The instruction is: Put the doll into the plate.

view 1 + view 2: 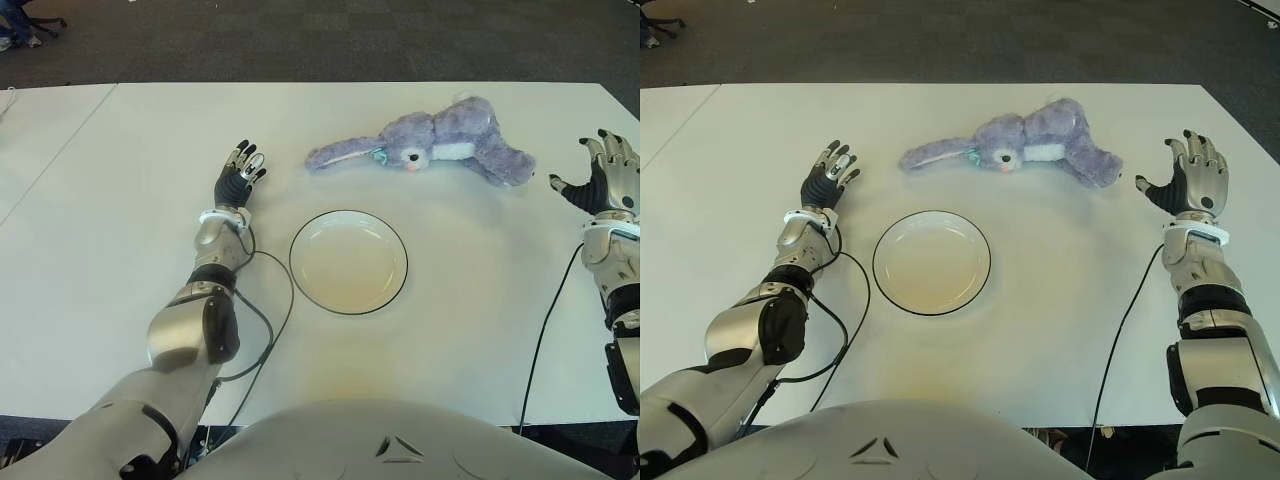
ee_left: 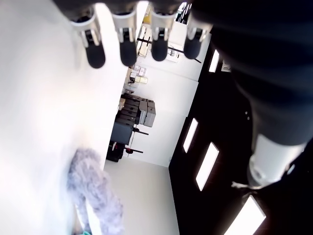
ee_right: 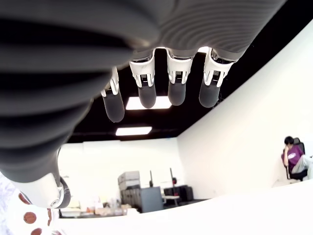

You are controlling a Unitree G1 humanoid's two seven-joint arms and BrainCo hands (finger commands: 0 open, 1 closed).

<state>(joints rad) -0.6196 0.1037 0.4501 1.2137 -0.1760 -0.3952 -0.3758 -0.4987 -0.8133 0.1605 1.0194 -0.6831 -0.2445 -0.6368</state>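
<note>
A purple plush rabbit doll (image 1: 430,142) lies on its side on the white table (image 1: 120,230), beyond the plate. The white plate (image 1: 348,262) with a dark rim sits near the middle, with nothing in it. My left hand (image 1: 239,175) shows to the left of the plate and the doll's ear, fingers spread and holding nothing. My right hand (image 1: 1188,177) is raised to the right of the doll, palm down, fingers spread and apart from it. The left wrist view catches the doll (image 2: 95,193) past my fingertips (image 2: 124,54).
Black cables (image 1: 275,310) run from both forearms across the table toward its near edge. A second white table (image 1: 40,130) adjoins on the left. Dark carpet lies beyond the far edge. A seated person (image 3: 293,156) shows far off in the right wrist view.
</note>
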